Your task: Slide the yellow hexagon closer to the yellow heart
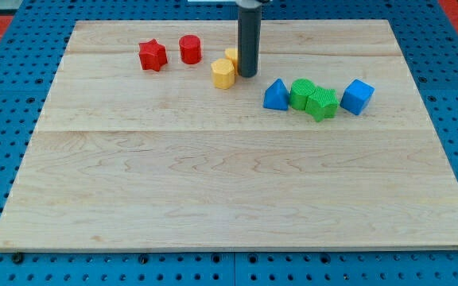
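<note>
**Tip set against the yellow pair, upper middle of the bench**

Rig: 1 arm ending in a straight dark grey rod; there is no pincer on it, so nothing is clenched or released here. The rod drops in from the view's top edge, and my tip (pixel 247 75) rests on the pale wooden bench (pixel 229 199).

Task blocks: 2 yellow blocks sit in the upper middle of the bench. The yellow hexagonal block (pixel 223 73) lies just to the view's left of my tip, and appears to touch it or nearly so. The second yellow block (pixel 231 56) sits just above the hexagon, toward the view's top, and is partly hidden behind the rod; only its left part shows, so its heart shape cannot be confirmed. The 2 yellow blocks look to be touching or almost touching; I cannot tell which.

Other blocks:
- A red star-shaped block (pixel 153 55) lies toward the view's upper left.
- A red cylindrical block (pixel 190 49) stands just to its right, between the star and the yellow pair.
- A blue triangular block (pixel 275 94) begins a row to the view's right of my tip, a little lower.
- 2 green blocks follow it: the first green block (pixel 301 93) touches the triangle, and the second green block (pixel 322 104) presses against the first. Their shapes are not clear.
- A blue cube-like block (pixel 357 96) ends the row, just beside the second green one.
</note>
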